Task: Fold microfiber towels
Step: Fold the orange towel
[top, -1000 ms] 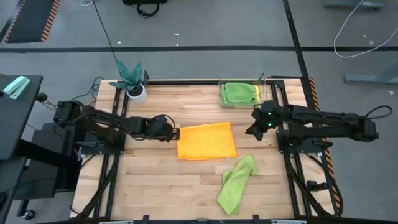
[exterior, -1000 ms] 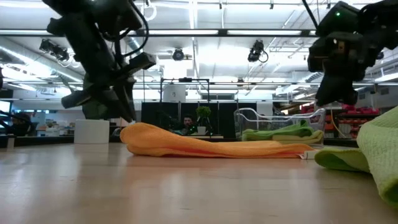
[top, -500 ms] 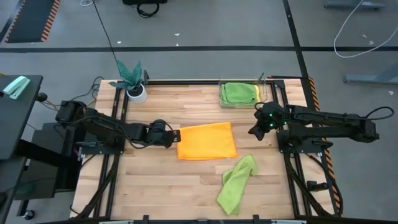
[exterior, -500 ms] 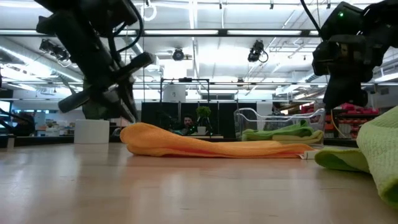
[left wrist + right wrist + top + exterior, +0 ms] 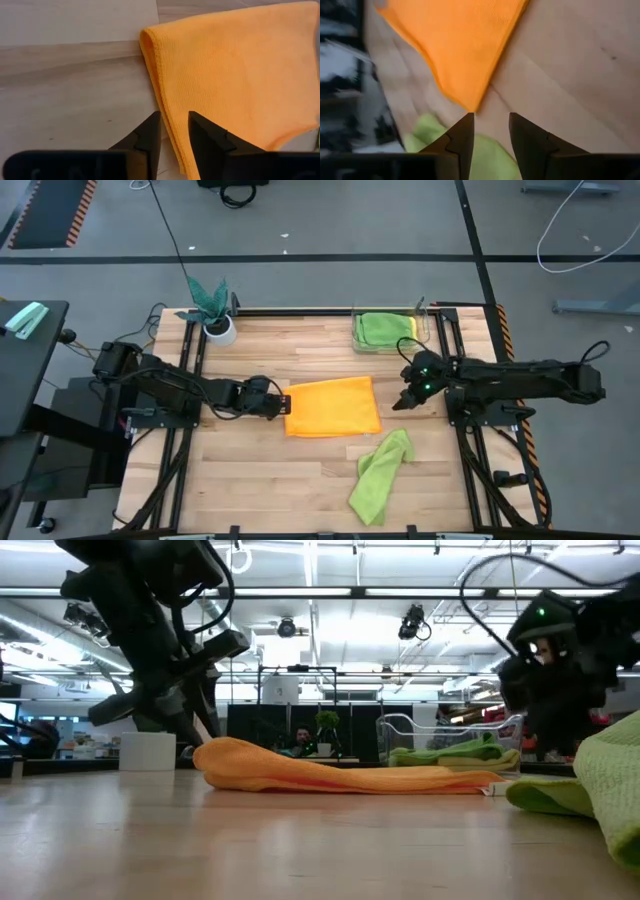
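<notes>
We see a pale wooden bench (image 5: 250,480) in the high view. Lying flat at its centre is an orange towel (image 5: 332,406), folded. To the lower right of centre sits a crumpled green towel (image 5: 379,474). At the upper right a clear tray (image 5: 357,340) holds another green towel (image 5: 384,329). At the upper left stands a white pot (image 5: 220,331) with a teal plant (image 5: 208,298).
</notes>
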Robot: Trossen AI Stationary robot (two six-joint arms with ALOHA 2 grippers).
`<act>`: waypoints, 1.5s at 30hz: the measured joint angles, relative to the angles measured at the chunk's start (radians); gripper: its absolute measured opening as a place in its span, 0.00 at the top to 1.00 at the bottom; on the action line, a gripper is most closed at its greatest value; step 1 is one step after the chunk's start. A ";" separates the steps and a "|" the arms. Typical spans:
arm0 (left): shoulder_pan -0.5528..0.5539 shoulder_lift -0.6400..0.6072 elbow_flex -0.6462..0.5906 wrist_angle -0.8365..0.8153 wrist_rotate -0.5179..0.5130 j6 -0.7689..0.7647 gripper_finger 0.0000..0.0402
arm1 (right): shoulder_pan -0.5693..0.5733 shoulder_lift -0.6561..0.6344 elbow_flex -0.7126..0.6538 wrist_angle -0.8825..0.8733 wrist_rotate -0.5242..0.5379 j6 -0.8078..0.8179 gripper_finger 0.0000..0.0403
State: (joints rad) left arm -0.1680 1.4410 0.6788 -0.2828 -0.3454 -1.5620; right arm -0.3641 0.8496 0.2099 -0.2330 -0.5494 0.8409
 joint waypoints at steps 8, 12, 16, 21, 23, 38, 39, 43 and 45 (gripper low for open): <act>0.001 0.000 0.000 -0.006 0.002 0.072 0.70 | -0.027 0.037 -0.093 0.237 0.049 0.129 0.62; 0.003 0.000 0.000 -0.006 0.001 0.109 0.70 | -0.027 0.068 -0.093 0.237 0.144 0.192 0.60; 0.003 0.000 0.000 -0.005 -0.001 0.123 0.71 | -0.027 0.113 -0.093 0.251 0.196 0.276 0.57; 0.003 0.000 0.000 -0.005 -0.002 0.161 0.69 | -0.013 0.185 -0.092 0.316 0.185 0.311 0.57; 0.003 0.000 0.000 -0.005 -0.002 0.163 0.68 | -0.010 0.216 -0.092 0.361 0.185 0.325 0.57; 0.003 0.000 0.000 -0.005 -0.002 0.189 0.64 | 0.016 0.542 0.116 0.397 0.182 0.246 0.57; 0.003 0.000 0.000 -0.005 -0.002 0.190 0.65 | 0.019 0.553 0.116 0.400 0.170 0.240 0.57; 0.000 0.000 0.000 -0.004 -0.001 0.190 0.65 | 0.034 0.565 0.115 0.405 0.167 0.253 0.57; 0.000 0.000 0.000 -0.004 -0.001 0.197 0.64 | 0.047 0.565 0.115 0.407 0.174 0.276 0.57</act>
State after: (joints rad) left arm -0.1680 1.4410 0.6792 -0.2869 -0.3466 -1.3652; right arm -0.3171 1.4147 0.3248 0.1741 -0.3757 1.1169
